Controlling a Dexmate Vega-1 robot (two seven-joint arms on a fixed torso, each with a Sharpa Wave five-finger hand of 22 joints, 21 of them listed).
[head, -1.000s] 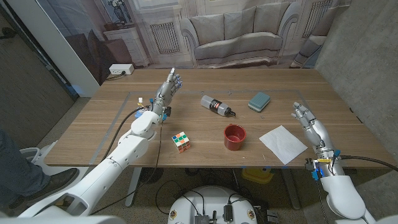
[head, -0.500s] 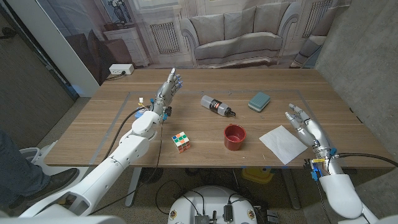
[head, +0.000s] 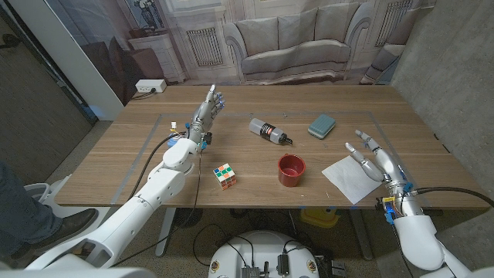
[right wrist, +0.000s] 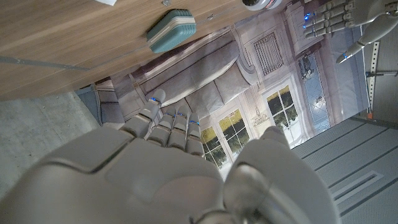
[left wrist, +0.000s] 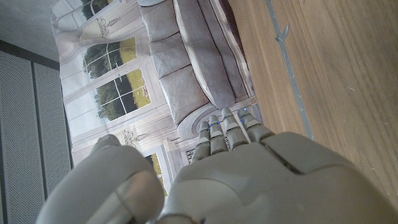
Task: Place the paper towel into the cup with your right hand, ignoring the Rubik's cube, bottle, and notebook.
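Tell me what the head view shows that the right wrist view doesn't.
Head view: the red cup and Rubik's cube on the table. Right wrist view: the back of the right hand up close, fingers apart, holding nothing. Both: the teal notebook, the left hand and the sofa backdrop.

**Right hand closing in on the paper towel**

Right hand (head: 377, 162) shifts inward from the table's right edge — its fingertips (head: 357, 144) now sit past the far corner of the paper towel (head: 349, 178), where a second ago they were off to the sheet's side. Fingers spread, nothing held — contact with the towel unclear.
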